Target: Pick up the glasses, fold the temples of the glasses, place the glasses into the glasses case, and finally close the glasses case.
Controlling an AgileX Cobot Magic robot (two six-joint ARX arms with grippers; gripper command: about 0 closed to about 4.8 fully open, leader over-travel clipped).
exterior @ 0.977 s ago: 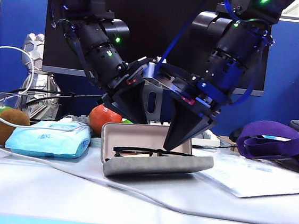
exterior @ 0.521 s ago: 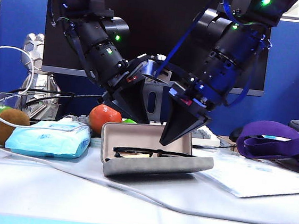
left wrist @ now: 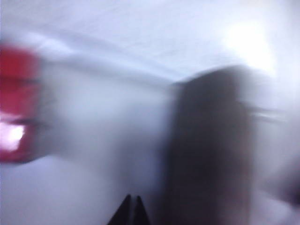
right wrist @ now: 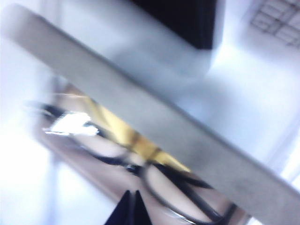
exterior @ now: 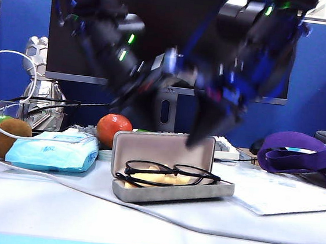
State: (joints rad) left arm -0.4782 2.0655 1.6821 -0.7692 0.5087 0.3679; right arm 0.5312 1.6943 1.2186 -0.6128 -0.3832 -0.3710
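Clearly, the glasses case (exterior: 172, 175) lies open on the white surface (exterior: 83, 213), its long axis running side to side across the exterior view, its lid standing upright along the far edge and its tray facing up. One pair of glasses (exterior: 169, 174) rests inside the tray, lenses toward the camera, long axis in line with the case; the temples (exterior: 145, 181) look folded in behind the frame, though this is hard to be sure of. A yellowish cloth shows under the lenses.

Both arms are blurred. The right claw (exterior: 199, 138) hangs just above the far right end of the lid, its tip close to the lid's top edge; whether it touches cannot be told. In the right wrist view its two fingertips (right wrist: 132, 208) press together with nothing between them, with the glasses (right wrist: 154, 180) and the lid's grey edge (right wrist: 140, 117) ahead of them. The left claw (exterior: 130, 108) hovers above and behind the left end of the case, well clear of it. In the left wrist view its tips (left wrist: 131, 211) also meet, empty; a dark blurred shape and a red blur lie ahead, too smeared to name.

Counted: one case, one pair of glasses, two claws.
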